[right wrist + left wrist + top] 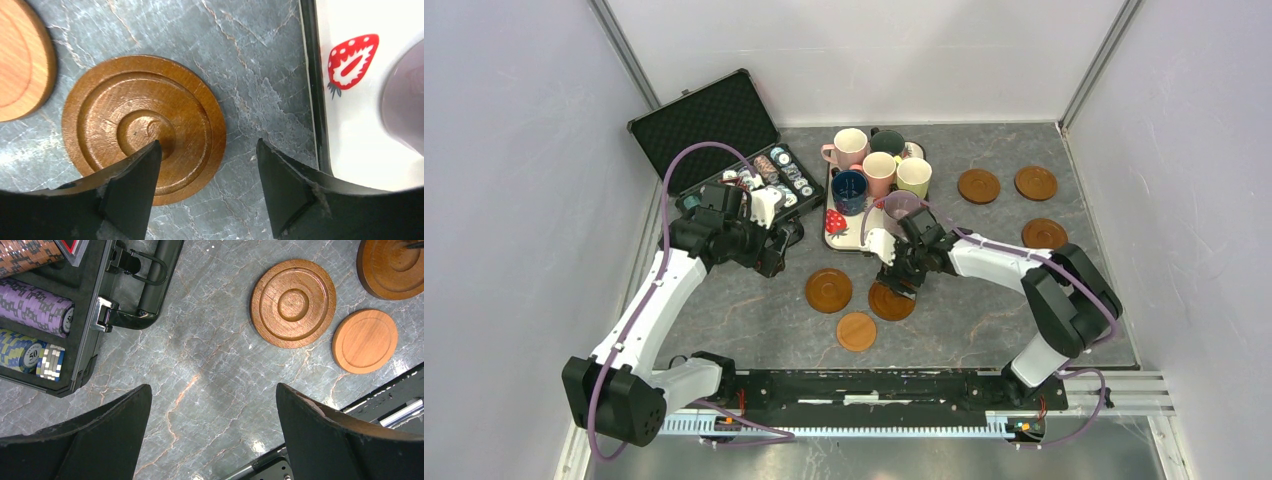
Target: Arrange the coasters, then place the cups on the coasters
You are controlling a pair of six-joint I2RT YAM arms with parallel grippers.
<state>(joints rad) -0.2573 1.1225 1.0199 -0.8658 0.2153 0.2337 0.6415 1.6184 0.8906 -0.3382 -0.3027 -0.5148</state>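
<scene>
Six brown wooden coasters lie on the table. Three sit near the middle (pixel 828 290) (pixel 889 308) (pixel 856 331) and three at the back right (pixel 978 185) (pixel 1035 182) (pixel 1044 233). Six cups stand on the strawberry tray (pixel 839 228): pink (pixel 849 148), dark green (pixel 887 142), pink (pixel 879 170), yellow-green (pixel 914 176), navy (pixel 849 190), lilac (pixel 902 207). My right gripper (pixel 207 145) is open low over a ringed coaster (pixel 140 115), one finger above its centre, the other past its rim. My left gripper (pixel 212 390) hangs open over bare table, beside the middle coasters (pixel 292 302) (pixel 365 340).
An open black case of poker chips (pixel 724 130) lies at the back left, its edge close to my left gripper (pixel 780 250). The tray rim (pixel 312 100) and the lilac cup (pixel 405 105) are just behind my right gripper (pixel 896 285). Grey walls enclose the table.
</scene>
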